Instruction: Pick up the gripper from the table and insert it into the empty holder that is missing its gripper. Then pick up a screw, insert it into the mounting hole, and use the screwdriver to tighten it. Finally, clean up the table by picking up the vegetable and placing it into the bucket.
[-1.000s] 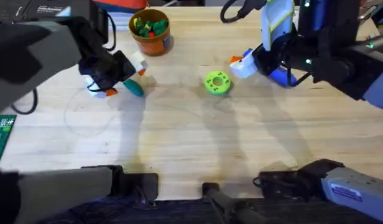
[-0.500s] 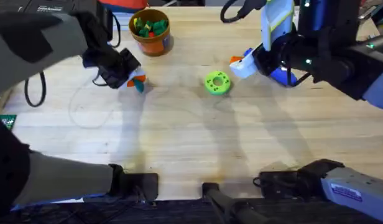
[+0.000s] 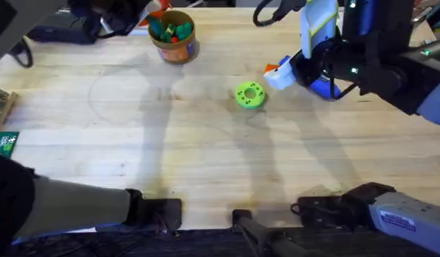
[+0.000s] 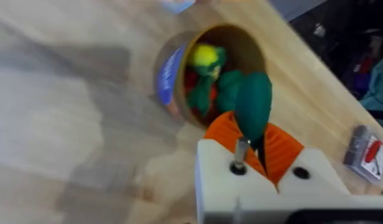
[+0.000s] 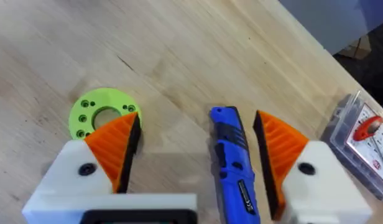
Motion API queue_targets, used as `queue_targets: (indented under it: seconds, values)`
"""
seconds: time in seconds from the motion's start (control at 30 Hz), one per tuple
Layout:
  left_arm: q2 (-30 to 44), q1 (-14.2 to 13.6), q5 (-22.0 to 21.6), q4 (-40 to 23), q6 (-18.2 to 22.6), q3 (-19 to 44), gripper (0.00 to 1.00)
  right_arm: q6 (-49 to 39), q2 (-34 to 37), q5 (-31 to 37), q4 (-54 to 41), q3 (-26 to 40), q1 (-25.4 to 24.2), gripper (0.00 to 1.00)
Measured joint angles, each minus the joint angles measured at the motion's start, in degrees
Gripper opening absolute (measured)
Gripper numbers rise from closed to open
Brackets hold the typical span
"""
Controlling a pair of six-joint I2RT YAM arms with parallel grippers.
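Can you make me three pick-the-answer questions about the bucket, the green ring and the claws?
1. Where is the left claw?
A. over the bucket
B. beside the green ring
C. on the table's near edge

2. What colour is the screwdriver?
A. red
B. blue
C. yellow

3. What is the left claw doing?
A. open, holding nothing
B. shut on the vegetable
C. shut on the ring

Answers:
1. A, the left wrist view looks down into the bucket.
2. B, its body between the right claw's pads is blue.
3. B, the dark green vegetable sticks out from the orange pads.
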Motion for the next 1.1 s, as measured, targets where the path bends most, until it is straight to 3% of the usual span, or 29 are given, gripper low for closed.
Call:
queue_targets:
  seconds: [0.07,0.13,0.23,0.37,0.5,0.67,0.8,0.9,1.1]
  values:
    - [1.05,-1.1,-0.01,3.38,0.29,0.02,0.04,0.0,0.0,0.0,0.0,0.0,0.0,0.993]
    - [2.53,-1.85,-0.01,5.39,0.48,0.07,0.142,0.0,0.0,0.0,0.0,0.0,0.0,0.993]
    - [5.66,-2.55,0.24,6.83,0.51,0.07,0.429,0.0,-0.02,0.0,-0.01,0.0,0.0,0.994]
    - [8.49,-2.43,0.02,6.62,0.56,0.07,0.729,0.0,0.0,0.0,0.0,0.0,0.0,0.994]
    - [8.22,-2.39,-0.79,6.61,1.12,0.07,0.963,0.0,0.0,0.0,-0.02,0.0,0.0,0.994]
    - [6.15,-2.39,-0.91,0.8,3.71,1.15,0.974,0.04,-0.13,0.0,-0.54,0.0,0.0,0.994]
    - [2.1,-2.39,-0.74,-8.18,9.33,4.19,0.974,0.56,-3.37,0.0,-7.01,0.48,0.0,0.994]
    - [-2.9,-2.39,0.52,-16.63,17.79,6.39,0.976,2.16,-7.24,0.0,-12.86,2.69,0.0,0.994]
    - [-14.78,-2.69,4.91,-33.57,38.98,7.5,0.977,7.73,-15.82,-0.01,-19.58,5.91,0.0,0.994]
